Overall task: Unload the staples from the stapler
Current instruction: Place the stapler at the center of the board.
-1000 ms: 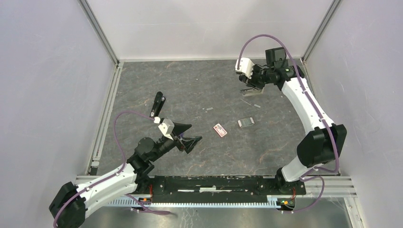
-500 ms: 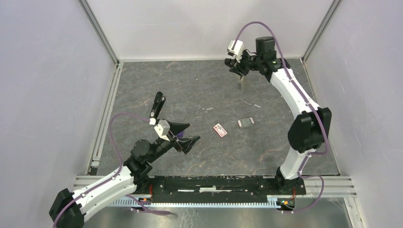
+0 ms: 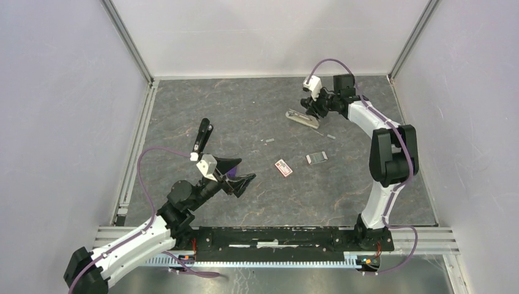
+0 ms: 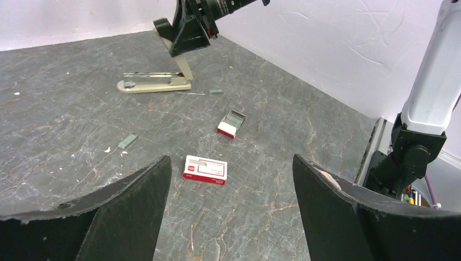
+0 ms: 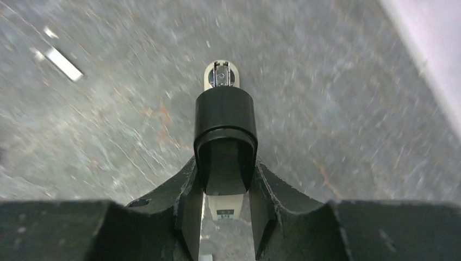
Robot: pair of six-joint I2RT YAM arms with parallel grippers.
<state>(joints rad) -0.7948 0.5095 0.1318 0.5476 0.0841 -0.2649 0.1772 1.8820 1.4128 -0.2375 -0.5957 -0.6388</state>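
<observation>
The stapler (image 4: 157, 82) rests far right on the tabletop (image 3: 245, 110), hinged open, its black top clenched in the right claw (image 3: 314, 105). Loose staple strips (image 3: 268, 141) suggest unloading is underway; whether the magazine is empty cannot be told. The left claw (image 3: 245, 170) hangs released.

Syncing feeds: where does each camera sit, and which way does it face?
Top external: overhead behind the bases, looking down on the table; left arm, right arm show.
Left wrist: low, facing the stapler; the open left gripper frames the view.
Right wrist: looks down the stapler's black top, right gripper clamping it.
Shared: the stapler, in all three.
</observation>
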